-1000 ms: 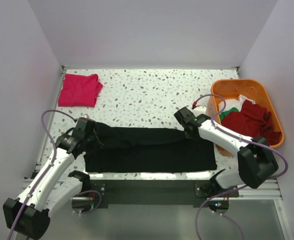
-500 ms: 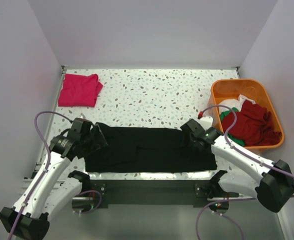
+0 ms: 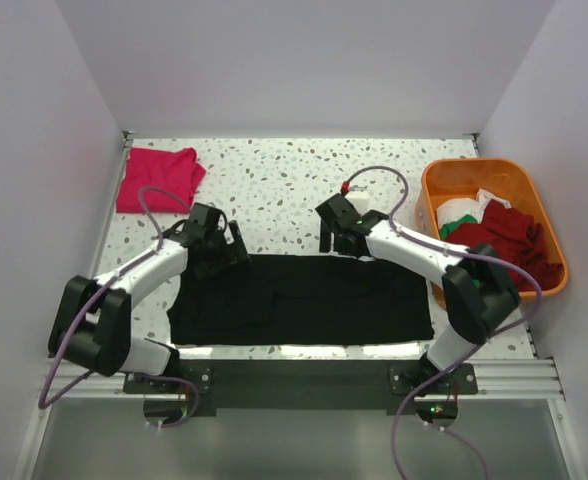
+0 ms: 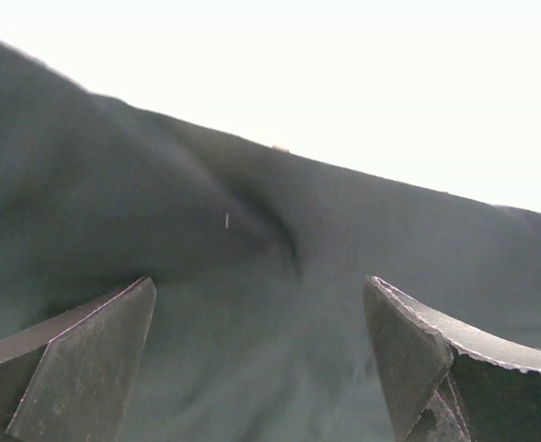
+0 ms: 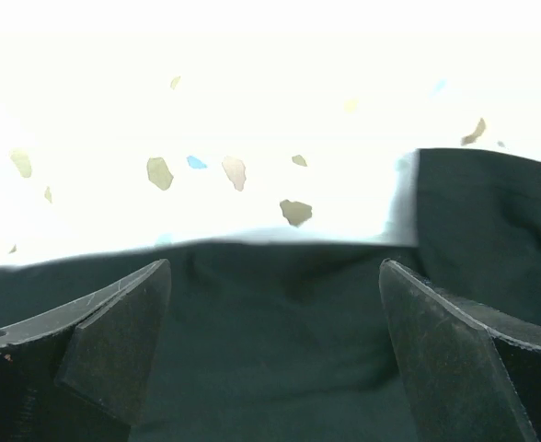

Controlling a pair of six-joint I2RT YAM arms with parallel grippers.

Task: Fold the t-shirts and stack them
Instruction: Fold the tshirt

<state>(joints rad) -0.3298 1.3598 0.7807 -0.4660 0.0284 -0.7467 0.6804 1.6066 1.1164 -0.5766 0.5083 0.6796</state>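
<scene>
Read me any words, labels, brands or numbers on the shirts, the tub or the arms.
None: no text can be read on the black t-shirt, the pink-red t-shirt, the dark red t-shirt, the orange tub, the left arm or the right arm.

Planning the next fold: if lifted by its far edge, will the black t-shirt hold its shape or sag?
Likely floppy: the black t-shirt lies flat with soft creases in the left wrist view, so it should drape from any pinch. It looks thin and light, so one-edge lifting may undo the fold. Pushed, it would probably bunch rather than slide.
</scene>
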